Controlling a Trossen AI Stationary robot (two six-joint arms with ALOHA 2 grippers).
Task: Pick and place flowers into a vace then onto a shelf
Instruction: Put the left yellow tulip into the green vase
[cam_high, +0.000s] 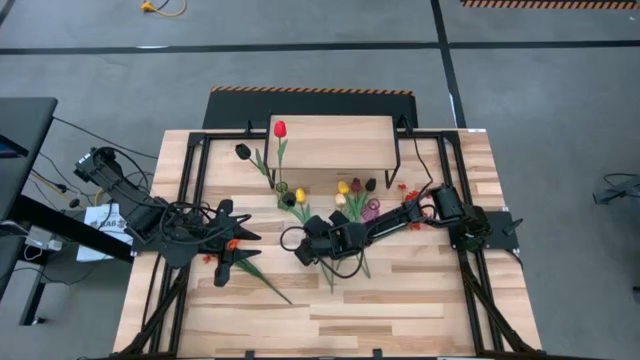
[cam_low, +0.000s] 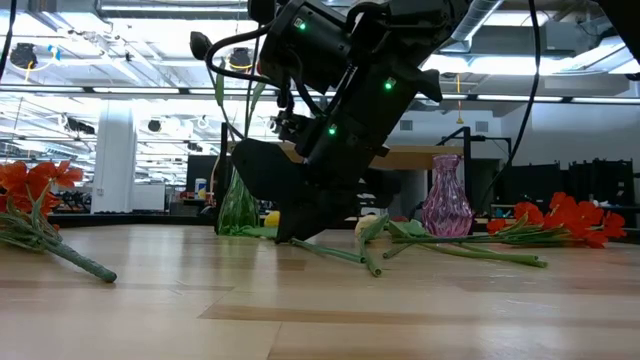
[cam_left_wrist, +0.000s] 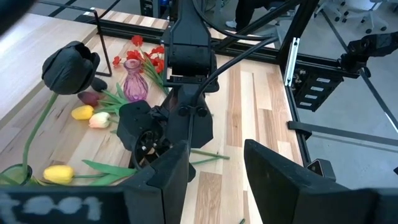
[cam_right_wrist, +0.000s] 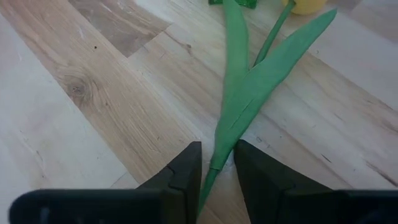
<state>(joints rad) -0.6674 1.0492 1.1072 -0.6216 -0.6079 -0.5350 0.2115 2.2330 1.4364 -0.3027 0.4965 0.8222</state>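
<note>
**Straddling a green stem with the right gripper (cam_right_wrist: 217, 174)**

Set low over the middle of the table (cam_high: 400, 320), with one dark finger on each side of a flower stem (cam_right_wrist: 214, 158) lying flat on the wood. Narrow gap between the fingers, slivers of wood visible on both sides of the stem, so not pinched shut on it. Just past the fingertips, two long leaves (cam_right_wrist: 261, 68) forking away, and beyond them the lower edge of a yellow tulip (cam_right_wrist: 305, 5).

Farther out, toward the shelf (cam_high: 330, 145): more loose flowers on the table, namely a second yellow tulip (cam_high: 343, 187), a cream one (cam_high: 340, 200) and a maroon one (cam_high: 356, 185), all lying beside an empty pink vase (cam_low: 445, 208). Near the right arm's base, a spray of red-orange blossoms (cam_high: 410, 195), also flat on the wood.

In front of the shelf's left end, a green vase (cam_low: 237, 205) standing on the table, not on the shelf, with a red tulip (cam_high: 280, 128) and a black tulip (cam_left_wrist: 69, 67) upright in it.

On the left side of the table, the left gripper (cam_left_wrist: 217, 180) waiting, fingers moderately apart with nothing seen between them. Close by it, another red-orange spray (cam_low: 30, 190) with its long stem stretched across the planks.
</note>
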